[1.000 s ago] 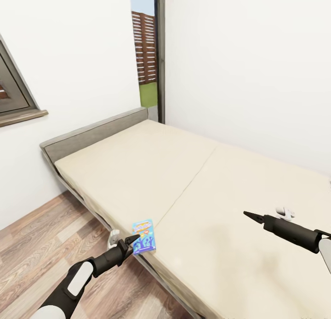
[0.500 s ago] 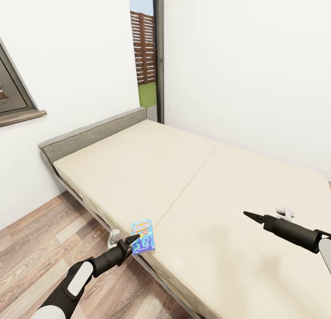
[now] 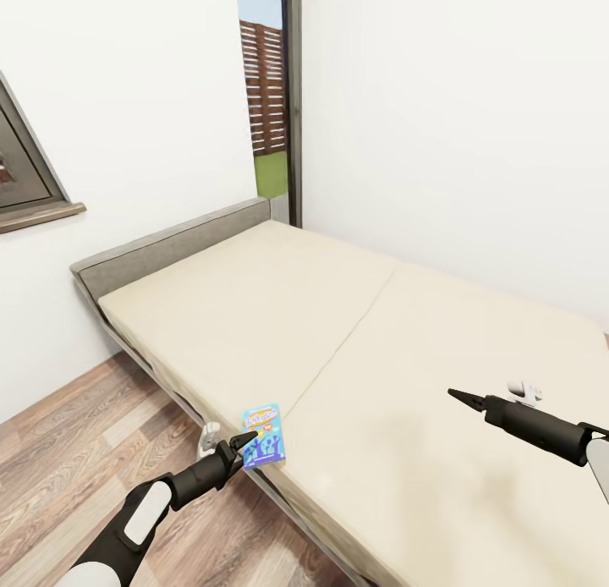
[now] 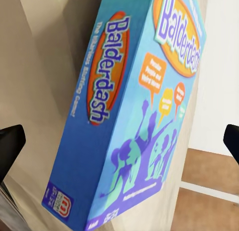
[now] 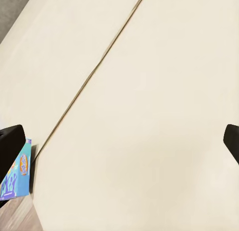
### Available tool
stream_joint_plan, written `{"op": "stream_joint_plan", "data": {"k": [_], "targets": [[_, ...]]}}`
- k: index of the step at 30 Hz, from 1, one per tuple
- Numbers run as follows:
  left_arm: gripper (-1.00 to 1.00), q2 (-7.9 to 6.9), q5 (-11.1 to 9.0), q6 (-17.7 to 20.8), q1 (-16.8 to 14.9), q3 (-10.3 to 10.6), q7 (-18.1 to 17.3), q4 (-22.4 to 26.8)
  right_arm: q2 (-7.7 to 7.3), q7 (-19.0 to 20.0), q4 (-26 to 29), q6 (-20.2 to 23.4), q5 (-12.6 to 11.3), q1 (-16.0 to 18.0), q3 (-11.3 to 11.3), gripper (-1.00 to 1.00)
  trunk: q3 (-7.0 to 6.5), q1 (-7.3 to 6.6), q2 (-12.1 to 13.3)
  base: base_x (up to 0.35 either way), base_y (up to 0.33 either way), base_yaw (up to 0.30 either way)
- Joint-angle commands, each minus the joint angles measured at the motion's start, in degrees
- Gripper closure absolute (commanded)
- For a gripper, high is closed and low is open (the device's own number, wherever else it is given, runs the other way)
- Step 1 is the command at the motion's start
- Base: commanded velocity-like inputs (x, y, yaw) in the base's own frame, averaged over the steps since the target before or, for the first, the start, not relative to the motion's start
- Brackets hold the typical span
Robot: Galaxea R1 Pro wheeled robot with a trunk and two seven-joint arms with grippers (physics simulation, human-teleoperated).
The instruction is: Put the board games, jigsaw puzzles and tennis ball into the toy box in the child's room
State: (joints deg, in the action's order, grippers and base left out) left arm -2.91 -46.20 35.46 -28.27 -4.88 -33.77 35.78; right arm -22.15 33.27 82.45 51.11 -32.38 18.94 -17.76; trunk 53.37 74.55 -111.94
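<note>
- The blue board game [image 3: 263, 436] lies flat on the bed [image 3: 338, 333], right at the near edge of the cream mattress, close to the seam down the middle.
- The box says "Balderdash" in big letters, with purple people drawn on the front [image 4: 144, 106].
- The left pincer [image 3: 241, 446] is at the edge of the bed, right by the near side of the blue box.
- From the left wrist camera its two black fingers [image 4: 11, 143] stand wide apart, one on each side of the box. They are spread out and grip nothing. I cannot tell if a tip is touching the box.
- The right pincer [image 3: 461, 397] hangs in the air over the bare mattress, well apart from the blue box.
- From the right wrist camera its black fingers [image 5: 10, 146] are also spread wide and hold nothing. The blue box [image 5: 17, 173] peeks in by one finger.
- The grey headboard [image 3: 169, 249] is at the far end of the bed, and the wooden floor [image 3: 59, 452] runs beside it.
</note>
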Motion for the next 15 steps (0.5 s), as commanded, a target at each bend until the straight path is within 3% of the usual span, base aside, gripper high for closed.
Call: {"op": "stream_joint_plan", "data": {"k": [1,15], "targets": [[-1.0,0.01,-0.2,0.4,-0.03,-0.13,-0.06,-0.01,0.01,0.21,0.01,0.36,0.03,0.04,-0.08,-1.0,0.05,-0.01,-0.02,0.0,0.0,0.0],[-1.0,0.07,-0.2,0.4,-0.03,-0.07,-0.06,-0.01,0.01,0.21,0.02,0.34,0.03,0.05,-0.08,-1.0,0.05,-0.01,-0.02,0.0,0.0,0.0]]}}
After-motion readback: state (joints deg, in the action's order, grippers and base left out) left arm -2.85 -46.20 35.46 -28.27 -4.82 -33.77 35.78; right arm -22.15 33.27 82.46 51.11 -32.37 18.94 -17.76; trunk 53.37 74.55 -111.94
